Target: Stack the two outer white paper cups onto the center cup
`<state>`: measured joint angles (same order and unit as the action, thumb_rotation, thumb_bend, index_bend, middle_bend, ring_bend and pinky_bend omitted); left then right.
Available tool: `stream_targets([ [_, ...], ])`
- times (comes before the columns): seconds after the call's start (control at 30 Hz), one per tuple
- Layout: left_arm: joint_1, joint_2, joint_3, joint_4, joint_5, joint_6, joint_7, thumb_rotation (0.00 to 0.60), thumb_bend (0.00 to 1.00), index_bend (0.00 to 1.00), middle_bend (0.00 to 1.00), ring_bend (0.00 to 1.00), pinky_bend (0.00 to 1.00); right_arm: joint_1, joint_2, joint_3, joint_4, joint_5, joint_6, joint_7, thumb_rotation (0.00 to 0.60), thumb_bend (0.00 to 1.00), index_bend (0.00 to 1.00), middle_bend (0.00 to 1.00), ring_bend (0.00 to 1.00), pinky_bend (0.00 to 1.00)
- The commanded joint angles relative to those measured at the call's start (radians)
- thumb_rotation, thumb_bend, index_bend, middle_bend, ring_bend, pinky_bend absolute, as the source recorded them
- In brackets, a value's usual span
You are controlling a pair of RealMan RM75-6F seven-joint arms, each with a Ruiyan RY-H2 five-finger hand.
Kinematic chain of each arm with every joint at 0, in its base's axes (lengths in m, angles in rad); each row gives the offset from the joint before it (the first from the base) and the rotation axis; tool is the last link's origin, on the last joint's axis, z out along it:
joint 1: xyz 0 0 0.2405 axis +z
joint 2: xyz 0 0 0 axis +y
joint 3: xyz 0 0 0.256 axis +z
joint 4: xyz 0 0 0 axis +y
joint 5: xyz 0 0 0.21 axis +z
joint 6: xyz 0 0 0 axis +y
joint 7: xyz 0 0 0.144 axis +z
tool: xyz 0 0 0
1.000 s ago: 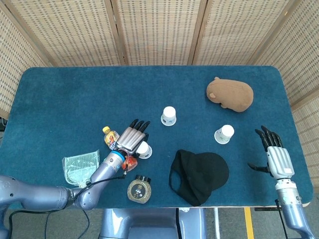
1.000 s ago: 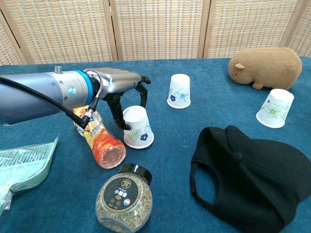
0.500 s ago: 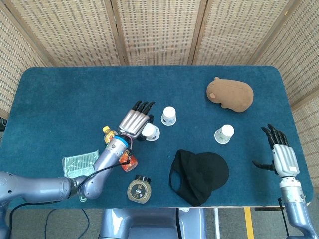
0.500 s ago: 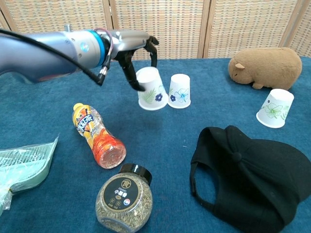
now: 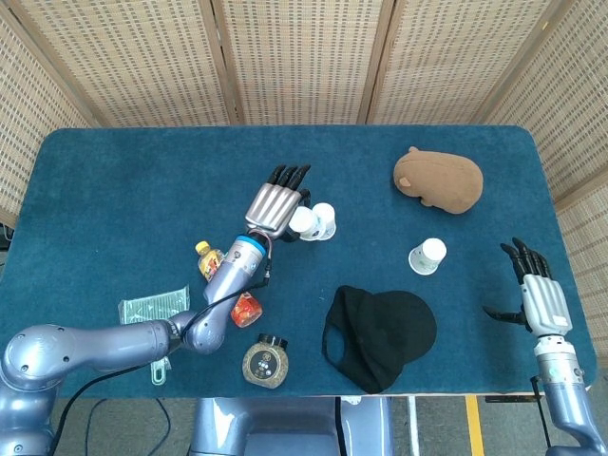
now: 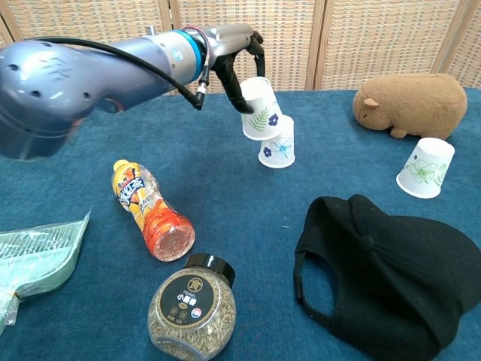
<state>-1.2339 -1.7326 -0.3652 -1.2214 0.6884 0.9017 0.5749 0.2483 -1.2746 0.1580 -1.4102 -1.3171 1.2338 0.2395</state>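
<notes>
Left hand (image 6: pixel 239 47) holds tilted cup (image 6: pixel 258 110) over center cup (image 6: pixel 277 147) (upside-down)

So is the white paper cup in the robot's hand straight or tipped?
Tipped. The left hand holds the leaf-printed white paper cup upside down and slanted, above the blue-flowered center cup.

The left hand (image 6: pixel 239 47), silver with black fingers, holds a white paper cup (image 6: pixel 258 110) printed with green leaves. Just below the hand, the center cup (image 6: pixel 278 142) is white with a blue flower. Far to its right, the third cup (image 6: pixel 426 168) is white with a green flower, behind a black cap (image 6: pixel 394 272) and beside a brown plush (image 6: pixel 413 104). The cloth (image 6: pixel 75 173) is teal.
</notes>
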Motion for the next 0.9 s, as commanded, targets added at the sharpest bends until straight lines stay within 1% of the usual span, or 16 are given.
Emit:
stream_targets([
  [0.03, -0.069, -0.080, -0.040, 0.154, 0.008, -0.050, -0.032, 0.600, 0.23, 0.45, 0.00, 0.00, 0.02, 0.000, 0.004, -0.004, -0.008, -0.009, 0.000, 0.004, 0.600, 0.12, 0.12, 0.00, 0.00, 0.00],
  [0.27, -0.121, -0.138, -0.058, 0.297, 0.007, -0.111, -0.051, 0.600, 0.22, 0.45, 0.00, 0.00, 0.02, -0.001, 0.008, -0.002, -0.007, -0.007, -0.003, 0.022, 0.600, 0.12, 0.12, 0.00, 0.00, 0.00],
  [0.4, -0.151, -0.172, -0.070, 0.381, -0.016, -0.187, -0.069, 0.600, 0.21, 0.43, 0.00, 0.00, 0.02, -0.003, 0.012, 0.001, -0.010, -0.010, 0.004, 0.032, 0.600, 0.12, 0.12, 0.00, 0.00, 0.00],
  [0.47, -0.164, -0.193, -0.066, 0.423, -0.024, -0.215, -0.068, 0.600, 0.20, 0.38, 0.00, 0.00, 0.01, -0.004, 0.014, 0.003, -0.008, -0.008, 0.004, 0.037, 0.600, 0.12, 0.12, 0.00, 0.00, 0.00],
  [0.53, -0.173, -0.210, -0.065, 0.456, -0.031, -0.230, -0.065, 0.600, 0.13, 0.23, 0.00, 0.00, 0.00, -0.004, 0.014, 0.004, -0.006, -0.006, 0.003, 0.041, 0.600, 0.12, 0.12, 0.00, 0.00, 0.00],
  [0.6, -0.178, -0.224, -0.068, 0.479, -0.037, -0.238, -0.070, 0.600, 0.06, 0.14, 0.00, 0.00, 0.00, -0.005, 0.014, 0.005, -0.002, -0.002, 0.000, 0.045, 0.600, 0.12, 0.12, 0.00, 0.00, 0.00],
  [0.63, -0.178, -0.230, -0.072, 0.488, -0.036, -0.236, -0.080, 0.600, 0.05, 0.12, 0.00, 0.00, 0.00, -0.004, 0.014, 0.006, 0.000, 0.000, -0.002, 0.046, 0.600, 0.12, 0.12, 0.00, 0.00, 0.00],
  [0.7, -0.171, -0.232, -0.077, 0.490, -0.028, -0.228, -0.099, 0.600, 0.05, 0.11, 0.00, 0.00, 0.00, -0.004, 0.014, 0.005, 0.003, 0.001, -0.004, 0.047, 0.600, 0.12, 0.12, 0.00, 0.00, 0.00],
  [0.77, -0.148, -0.220, -0.082, 0.461, -0.015, -0.204, -0.131, 0.600, 0.05, 0.11, 0.00, 0.00, 0.00, -0.005, 0.014, 0.004, 0.005, 0.000, -0.005, 0.048, 0.600, 0.12, 0.12, 0.00, 0.00, 0.00],
  [0.83, -0.113, -0.195, -0.077, 0.405, 0.011, -0.165, -0.156, 0.600, 0.05, 0.11, 0.00, 0.00, 0.00, -0.006, 0.015, 0.003, 0.006, 0.000, -0.005, 0.049, 0.600, 0.12, 0.12, 0.00, 0.00, 0.00],
  [0.9, -0.062, -0.155, -0.059, 0.316, 0.046, -0.104, -0.171, 0.600, 0.05, 0.12, 0.00, 0.00, 0.00, -0.008, 0.016, 0.004, 0.006, 0.002, -0.003, 0.049, 0.600, 0.12, 0.12, 0.00, 0.00, 0.00],
])
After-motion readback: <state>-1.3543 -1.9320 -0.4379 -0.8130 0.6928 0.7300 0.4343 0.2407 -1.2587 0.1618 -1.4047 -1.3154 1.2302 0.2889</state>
